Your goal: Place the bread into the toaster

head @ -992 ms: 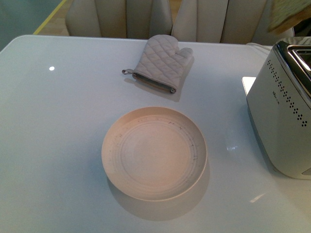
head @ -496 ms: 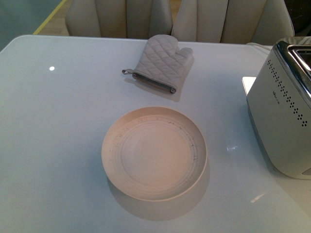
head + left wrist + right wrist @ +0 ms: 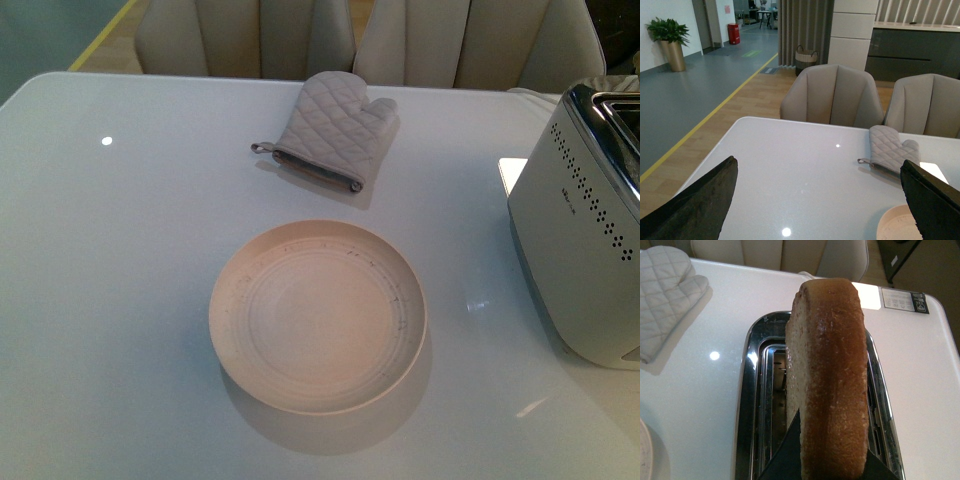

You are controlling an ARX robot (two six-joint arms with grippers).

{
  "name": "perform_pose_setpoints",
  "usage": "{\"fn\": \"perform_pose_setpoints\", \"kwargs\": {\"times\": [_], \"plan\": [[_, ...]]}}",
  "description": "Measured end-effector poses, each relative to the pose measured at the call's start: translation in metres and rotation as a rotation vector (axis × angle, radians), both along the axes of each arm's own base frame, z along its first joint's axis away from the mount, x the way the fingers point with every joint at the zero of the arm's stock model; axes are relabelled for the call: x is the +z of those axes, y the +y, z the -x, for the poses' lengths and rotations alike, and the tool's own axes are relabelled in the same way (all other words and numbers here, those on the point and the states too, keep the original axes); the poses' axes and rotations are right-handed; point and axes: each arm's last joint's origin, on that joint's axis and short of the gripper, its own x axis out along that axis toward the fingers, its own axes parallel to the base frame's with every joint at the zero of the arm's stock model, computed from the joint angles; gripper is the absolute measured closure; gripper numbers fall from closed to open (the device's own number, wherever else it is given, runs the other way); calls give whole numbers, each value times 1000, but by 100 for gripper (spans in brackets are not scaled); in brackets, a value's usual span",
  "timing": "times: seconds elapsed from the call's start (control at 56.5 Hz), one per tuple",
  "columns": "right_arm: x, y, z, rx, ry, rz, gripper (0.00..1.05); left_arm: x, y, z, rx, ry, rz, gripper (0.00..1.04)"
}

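Note:
In the right wrist view my right gripper (image 3: 825, 460) is shut on the bread (image 3: 827, 370), a tan slice with a brown crust held edge-on. It hangs right above the chrome top of the toaster (image 3: 752, 390), over the slots. The white dotted toaster (image 3: 585, 240) stands at the right edge of the front view; neither gripper nor the bread shows there. In the left wrist view my left gripper (image 3: 820, 200) is open and empty, its dark fingers (image 3: 695, 207) wide apart above the table.
A round cream plate (image 3: 318, 315) sits mid-table, empty. A quilted grey oven mitt (image 3: 330, 130) lies behind it and shows in the left wrist view (image 3: 889, 152) and right wrist view (image 3: 662, 295). Beige chairs (image 3: 832, 95) stand behind the table.
The bread seen at the top right corner of the front view one second ago has left that view. Plate, mitt and toaster have not moved.

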Motion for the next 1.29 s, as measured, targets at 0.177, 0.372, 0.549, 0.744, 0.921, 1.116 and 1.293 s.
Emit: {"fn": "perform_pose_setpoints", "kwargs": {"times": [0.177,0.372,0.549,0.744,0.921,1.116,1.293], "plan": [[-6,-2,4,-6,64,-3,101,0,0,0,0,0,0,7],[-8,-2,8,-6,111,-3,101,0,0,0,0,0,0,7],[-11,-1,8,-4,132,-4,101,0,0,0,0,0,0,7],[-25,2,3,-2,171,-24,94,0,0,0,0,0,0,7],[-34,1,6,-19,192,-39,61,0,0,0,0,0,0,7],[-20,-5,18,-45,118,-83,29,0,0,0,0,0,0,7],[14,-8,44,-52,-42,-72,8,0,0,0,0,0,0,7]]}}
